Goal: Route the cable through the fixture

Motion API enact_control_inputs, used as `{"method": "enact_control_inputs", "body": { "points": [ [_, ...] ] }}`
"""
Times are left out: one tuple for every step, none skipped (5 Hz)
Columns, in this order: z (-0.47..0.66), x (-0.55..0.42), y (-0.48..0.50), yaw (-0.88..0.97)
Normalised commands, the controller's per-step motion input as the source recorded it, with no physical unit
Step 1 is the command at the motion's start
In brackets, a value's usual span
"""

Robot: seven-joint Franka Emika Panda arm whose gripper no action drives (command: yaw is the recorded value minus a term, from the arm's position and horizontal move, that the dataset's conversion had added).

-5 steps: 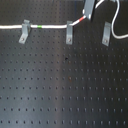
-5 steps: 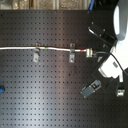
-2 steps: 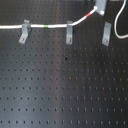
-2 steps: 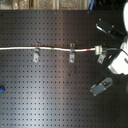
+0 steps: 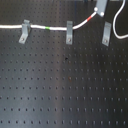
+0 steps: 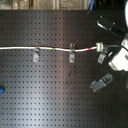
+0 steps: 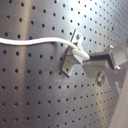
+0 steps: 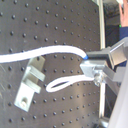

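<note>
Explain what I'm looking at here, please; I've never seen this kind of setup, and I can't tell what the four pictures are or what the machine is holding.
This is one robot arm with a pincer at its tip, working over a dark board full of small holes. Two pictures come from cameras off the arm: both exterior views show the board from above. The other two, the wrist views, come from cameras riding on the pincer, so they look along it at close range.

On the board stand three small metal clips in a row: one at the first exterior view's left, a middle one and a third at its right. A thin white cable with a green band and a red band runs through the first two clips. The pincer is shut on the cable just past the red band. The third clip holds no cable yet.
</note>
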Motion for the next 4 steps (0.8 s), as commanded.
{"method": "enact_control_inputs", "body": {
  "points": [
    [0.06, -0.446, -0.049, 0.33],
    [0.01, -0.456, 0.136, 0.46],
    [0.01, -0.397, 0.270, 0.49],
    [0.23, -0.359, 0.193, 0.40]
  ]
}}
